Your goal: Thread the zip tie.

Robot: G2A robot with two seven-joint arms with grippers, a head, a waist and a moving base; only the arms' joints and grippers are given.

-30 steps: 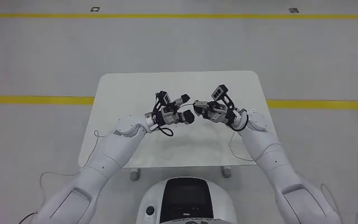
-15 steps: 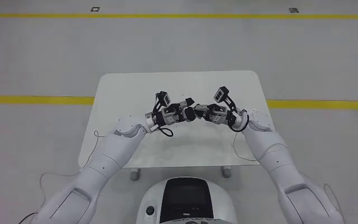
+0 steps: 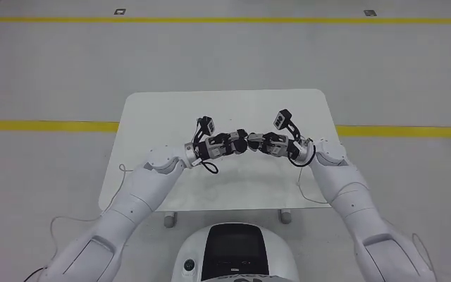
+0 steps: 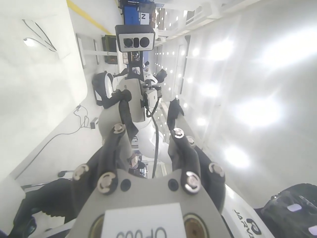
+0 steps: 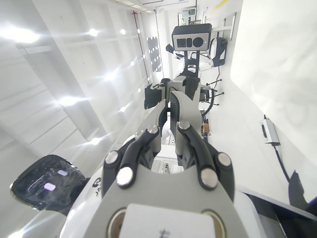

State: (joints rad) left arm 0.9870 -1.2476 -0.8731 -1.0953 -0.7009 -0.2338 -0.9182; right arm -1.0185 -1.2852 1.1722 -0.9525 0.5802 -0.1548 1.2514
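Zip tie: it is too thin to make out, but I judge it lies where your two pincers meet tip to tip, above the table (image 3: 155, 113). Your left pincer (image 4: 148, 100) is released, its fingers apart, and the other pincer is just in front of it. Your right pincer (image 5: 169, 106) is clenched, its fingers nearly together; on what, I cannot tell. Expect a light, springy, slippery strip, so take it close behind the tip. The white sticker (image 4: 141, 220) behind the left fingers carries print.

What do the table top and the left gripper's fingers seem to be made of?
Table top: smooth, white, matte, with rounded corners; probably laminate or painted board. Left gripper fingers: matte black, likely plastic or rubber; shiny round pins look like metal.
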